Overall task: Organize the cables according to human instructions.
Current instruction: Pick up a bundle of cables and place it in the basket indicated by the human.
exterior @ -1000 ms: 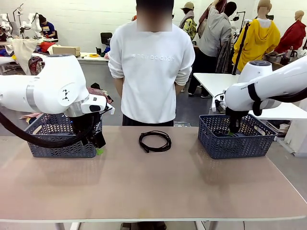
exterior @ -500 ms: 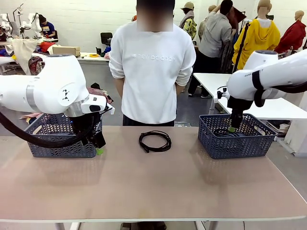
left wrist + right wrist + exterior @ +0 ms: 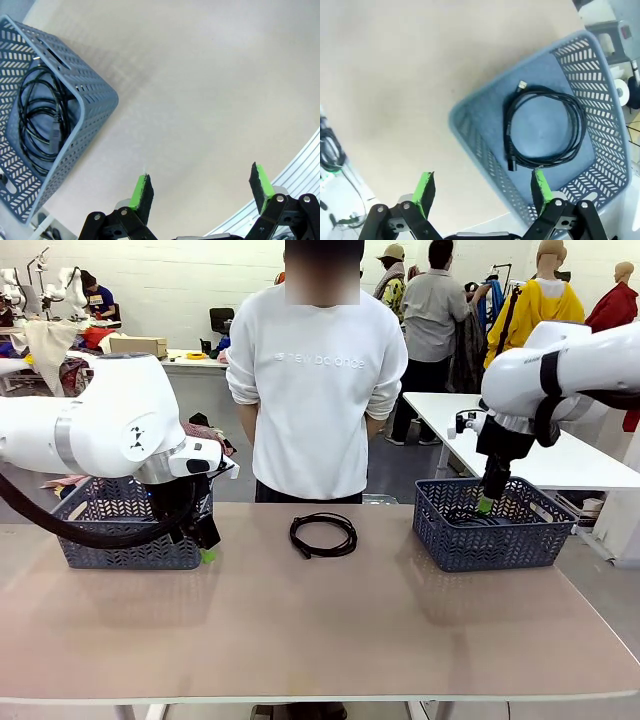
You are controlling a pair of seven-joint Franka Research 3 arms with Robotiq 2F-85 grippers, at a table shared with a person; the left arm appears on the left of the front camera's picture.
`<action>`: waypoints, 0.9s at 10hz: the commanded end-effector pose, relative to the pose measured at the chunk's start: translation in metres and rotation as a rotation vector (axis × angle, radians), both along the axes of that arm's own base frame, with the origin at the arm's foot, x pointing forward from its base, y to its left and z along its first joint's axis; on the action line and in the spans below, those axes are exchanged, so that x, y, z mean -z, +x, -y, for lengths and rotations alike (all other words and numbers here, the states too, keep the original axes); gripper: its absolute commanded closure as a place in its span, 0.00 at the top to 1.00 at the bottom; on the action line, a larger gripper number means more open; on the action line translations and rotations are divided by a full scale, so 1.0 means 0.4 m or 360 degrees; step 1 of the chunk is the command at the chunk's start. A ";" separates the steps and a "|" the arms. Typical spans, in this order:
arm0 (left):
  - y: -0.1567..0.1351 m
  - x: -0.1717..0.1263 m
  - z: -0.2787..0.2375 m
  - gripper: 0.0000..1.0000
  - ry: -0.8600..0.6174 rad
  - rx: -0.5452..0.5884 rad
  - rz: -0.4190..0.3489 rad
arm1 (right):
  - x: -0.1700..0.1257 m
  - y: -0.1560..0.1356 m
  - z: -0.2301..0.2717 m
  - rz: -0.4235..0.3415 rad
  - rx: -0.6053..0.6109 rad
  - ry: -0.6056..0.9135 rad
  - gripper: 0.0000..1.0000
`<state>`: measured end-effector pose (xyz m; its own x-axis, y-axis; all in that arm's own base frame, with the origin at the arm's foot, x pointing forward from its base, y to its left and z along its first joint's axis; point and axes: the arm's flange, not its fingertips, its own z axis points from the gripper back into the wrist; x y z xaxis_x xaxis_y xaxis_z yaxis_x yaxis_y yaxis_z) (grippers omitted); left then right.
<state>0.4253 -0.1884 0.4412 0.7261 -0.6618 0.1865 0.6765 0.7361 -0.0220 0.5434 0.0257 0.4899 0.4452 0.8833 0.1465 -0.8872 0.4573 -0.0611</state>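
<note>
On the tan table (image 3: 330, 630) in a busy workshop, a coiled cable (image 3: 323, 535) lies; left pincer (image 3: 200, 182) and right pincer (image 3: 482, 182) gape empty.

Left basket (image 3: 120, 555), right basket (image 3: 490, 545) on beige table (image 3: 330, 630), person (image 3: 315, 400) standing behind.

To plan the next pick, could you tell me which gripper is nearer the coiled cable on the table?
Left. The left gripper hangs low to the left of the coiled cable; the right gripper is higher, over the right basket.
</note>
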 end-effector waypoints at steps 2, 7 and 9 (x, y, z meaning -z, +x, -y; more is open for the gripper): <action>0.001 -0.007 -0.003 1.00 0.0005 -0.0006 -0.0007 | -0.034 -0.073 -0.056 0.0078 0.0077 0.0114 1.00; 0.001 -0.007 -0.003 1.00 0.0005 -0.0006 -0.0007 | -0.043 -0.043 -0.036 0.0032 0.0032 0.0076 1.00; 0.001 -0.007 -0.003 1.00 0.0005 -0.0006 -0.0007 | -0.043 -0.043 -0.036 0.0032 0.0032 0.0076 1.00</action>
